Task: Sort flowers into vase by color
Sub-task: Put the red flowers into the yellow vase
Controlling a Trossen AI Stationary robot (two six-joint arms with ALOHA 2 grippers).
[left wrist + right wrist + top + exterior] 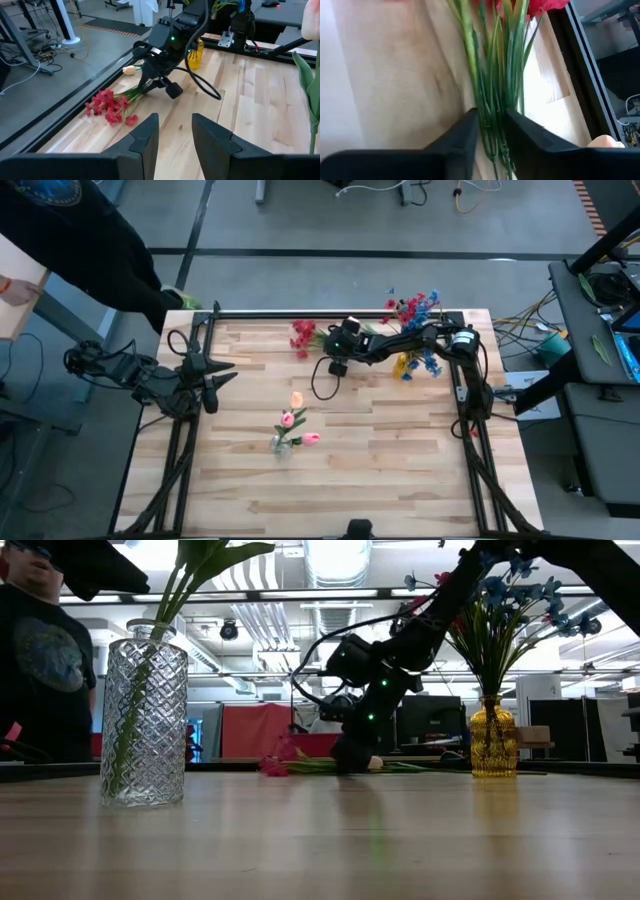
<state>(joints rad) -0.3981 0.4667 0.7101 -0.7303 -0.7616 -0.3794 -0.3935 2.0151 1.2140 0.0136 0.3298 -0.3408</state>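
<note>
A bunch of red flowers (303,336) with green stems lies flat on the table near its far edge; it also shows in the left wrist view (107,106). A peach bud (130,70) lies with it. My right gripper (336,358) is down at the table over the stems (492,75), shut on them. A clear glass vase (282,445) at mid-table holds pink and peach tulip buds (292,420). A yellow vase (403,366) holds blue and red flowers. My left gripper (175,137) is open and empty at the table's left. My right gripper pinches several green stems (494,117) of the red bunch between its two fingers (465,132), well away from the blooms. The fingers come from above, pointing down, and lie across the stems. The bunch lies on the table, blooms toward the left.
A person in dark clothes (80,240) stands beyond the table's far left corner. The yellow vase (493,740) stands close in front of my right arm. The clear vase (143,720) stands nearer the front. Bare wood (400,470) lies at the front right.
</note>
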